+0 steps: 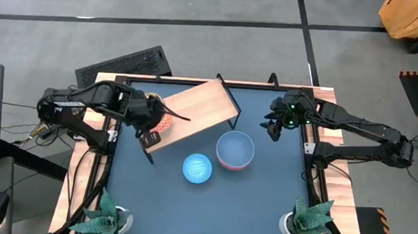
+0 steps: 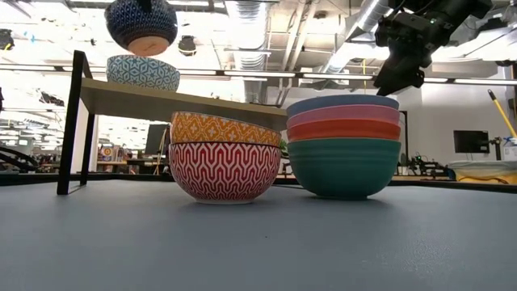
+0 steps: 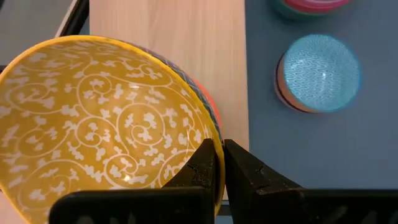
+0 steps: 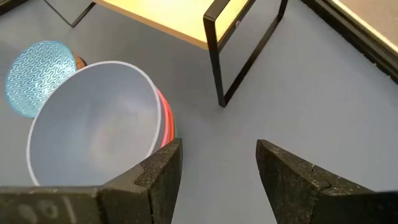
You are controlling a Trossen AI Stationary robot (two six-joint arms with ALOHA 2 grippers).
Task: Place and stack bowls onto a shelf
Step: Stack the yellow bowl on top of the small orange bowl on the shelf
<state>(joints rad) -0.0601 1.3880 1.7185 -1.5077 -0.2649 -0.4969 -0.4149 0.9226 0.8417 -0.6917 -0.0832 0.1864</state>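
My left gripper [image 3: 222,165] is shut on a bowl [image 3: 99,118] that is yellow inside and dark blue patterned outside [image 2: 141,24]. The bowl hangs over the left end of the wooden shelf [image 1: 198,109], right above a teal-patterned bowl [image 2: 144,73] whose base rests on the board. On the table in front of the shelf stand two stacks: an orange lattice bowl in a red lattice one [image 2: 224,158], and a light blue, pink, red and green stack [image 2: 343,145]. My right gripper [image 4: 217,168] hovers open, up and to the right of that stack. My left gripper pinches the yellow-lined bowl's rim [image 3: 216,138], one finger inside [image 3: 202,165] and one outside [image 3: 242,171]. The fingers slant down onto it from the table's left side. The bowl hangs clear of the shelf, mouth up, a little above the teal bowl.
The shelf's black metal legs [image 4: 217,56] stand on the dark blue tabletop [image 1: 262,202]. Two potted plants [image 1: 106,217] [image 1: 309,220] sit at the near corners. A black slab lies beyond the table's far left corner.
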